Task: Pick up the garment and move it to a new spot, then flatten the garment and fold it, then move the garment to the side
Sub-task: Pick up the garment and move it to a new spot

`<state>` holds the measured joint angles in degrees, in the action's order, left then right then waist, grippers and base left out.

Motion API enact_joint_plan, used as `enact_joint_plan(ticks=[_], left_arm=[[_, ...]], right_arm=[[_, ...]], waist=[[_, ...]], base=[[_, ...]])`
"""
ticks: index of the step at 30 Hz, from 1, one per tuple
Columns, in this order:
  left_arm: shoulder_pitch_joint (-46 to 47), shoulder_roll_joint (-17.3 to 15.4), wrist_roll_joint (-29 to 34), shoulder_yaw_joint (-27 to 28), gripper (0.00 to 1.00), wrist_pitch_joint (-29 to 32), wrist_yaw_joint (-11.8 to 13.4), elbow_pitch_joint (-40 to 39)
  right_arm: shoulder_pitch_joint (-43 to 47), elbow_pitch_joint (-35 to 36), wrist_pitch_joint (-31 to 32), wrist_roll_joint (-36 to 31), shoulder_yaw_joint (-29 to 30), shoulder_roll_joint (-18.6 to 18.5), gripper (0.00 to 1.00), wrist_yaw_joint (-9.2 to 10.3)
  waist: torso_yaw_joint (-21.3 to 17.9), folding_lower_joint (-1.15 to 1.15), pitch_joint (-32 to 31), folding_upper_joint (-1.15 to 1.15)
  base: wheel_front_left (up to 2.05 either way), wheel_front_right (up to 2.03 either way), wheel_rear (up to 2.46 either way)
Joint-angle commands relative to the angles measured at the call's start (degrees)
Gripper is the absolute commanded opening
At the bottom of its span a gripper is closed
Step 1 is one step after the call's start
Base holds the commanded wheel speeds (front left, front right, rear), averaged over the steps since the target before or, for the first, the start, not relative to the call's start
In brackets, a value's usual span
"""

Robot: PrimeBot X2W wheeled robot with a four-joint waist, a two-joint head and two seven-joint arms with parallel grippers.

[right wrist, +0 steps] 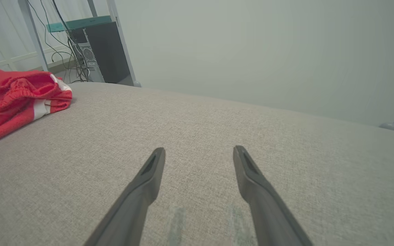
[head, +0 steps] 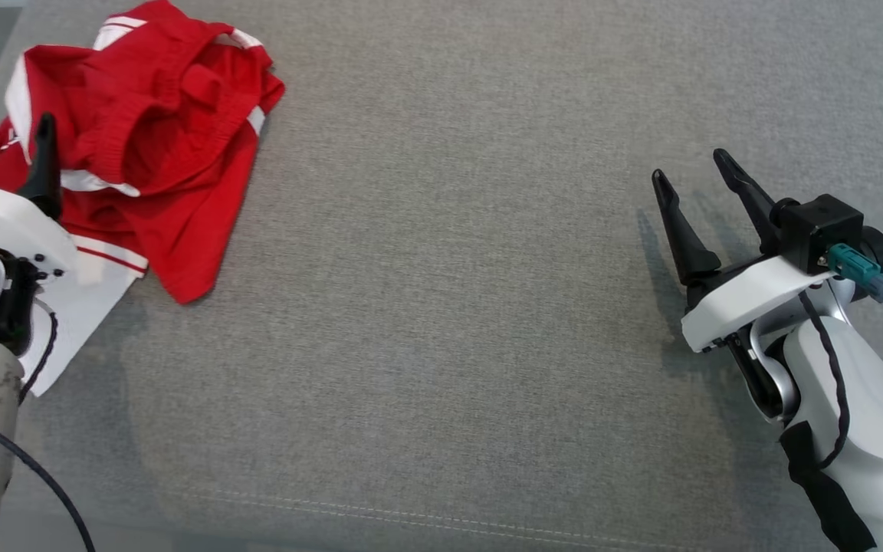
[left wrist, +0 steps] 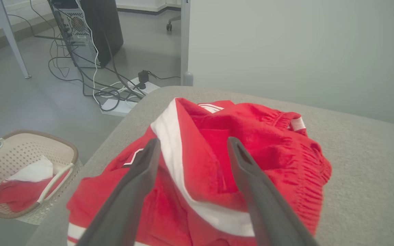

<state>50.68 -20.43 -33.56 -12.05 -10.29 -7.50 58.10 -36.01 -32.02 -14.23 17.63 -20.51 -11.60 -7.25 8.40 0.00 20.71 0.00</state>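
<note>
One crumpled red garment point(head: 181, 192), long axis diagonal, near-left to far-right

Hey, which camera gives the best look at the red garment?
The head view: the crumpled red garment lies almost whole, seen from above. The left wrist view has the garment close but cropped behind the left pincer. The right wrist view catches one end.

grey fabric surface point(head: 487, 307) carries a crumpled red garment point(head: 158, 130).
</note>
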Motion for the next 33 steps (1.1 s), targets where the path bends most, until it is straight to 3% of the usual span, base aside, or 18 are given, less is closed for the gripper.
enact_joint_plan(ticks=[1,6,16,17,18,26,33], left_arm=[[2.57,-4.16,-0.97,1.33,1.00,-0.21,0.02,0.04],[4.75,-6.35,-0.48,1.11,1.00,-0.04,1.23,5.90],[7.23,-6.45,2.53,-2.27,1.00,2.48,4.82,12.43],[7.36,-6.38,2.60,-2.42,0.71,2.52,4.98,12.66],[7.52,-6.30,2.61,-2.51,0.00,2.31,5.00,12.79],[11.48,-6.93,4.76,-4.12,0.00,-3.56,4.99,9.02],[15.10,-6.68,8.85,-6.09,0.00,-4.67,4.10,-2.15]], right_arm=[[-0.53,1.89,-0.77,-0.43,-0.42,-0.10,1.00,-0.24],[-0.76,2.79,-0.77,-0.49,0.29,-0.17,1.00,-0.24],[-0.74,3.01,-0.77,-0.26,1.42,0.02,1.00,-0.24],[-0.79,2.98,-0.77,-0.31,1.50,0.15,1.00,-0.24],[-0.84,2.99,-0.77,-0.31,1.62,0.35,1.00,-0.24],[-0.14,2.51,-0.77,0.29,2.41,1.24,1.00,-0.24],[1.84,1.80,-0.77,1.15,2.83,3.00,1.00,-0.24]], waist=[[-2.60,0.00,2.30,0.00],[-4.82,0.00,3.83,0.00],[-5.90,0.00,4.89,0.00],[-5.92,0.00,4.96,0.00],[-5.94,0.00,4.98,0.00],[-5.68,0.00,1.64,0.00],[-5.68,0.00,-3.62,0.00]], base=[[0.00,0.00,0.00],[0.00,0.00,0.00],[0.00,0.00,0.00],[0.00,0.00,0.00],[0.00,0.00,0.00],[0.00,0.00,0.00],[0.00,0.00,0.00]])
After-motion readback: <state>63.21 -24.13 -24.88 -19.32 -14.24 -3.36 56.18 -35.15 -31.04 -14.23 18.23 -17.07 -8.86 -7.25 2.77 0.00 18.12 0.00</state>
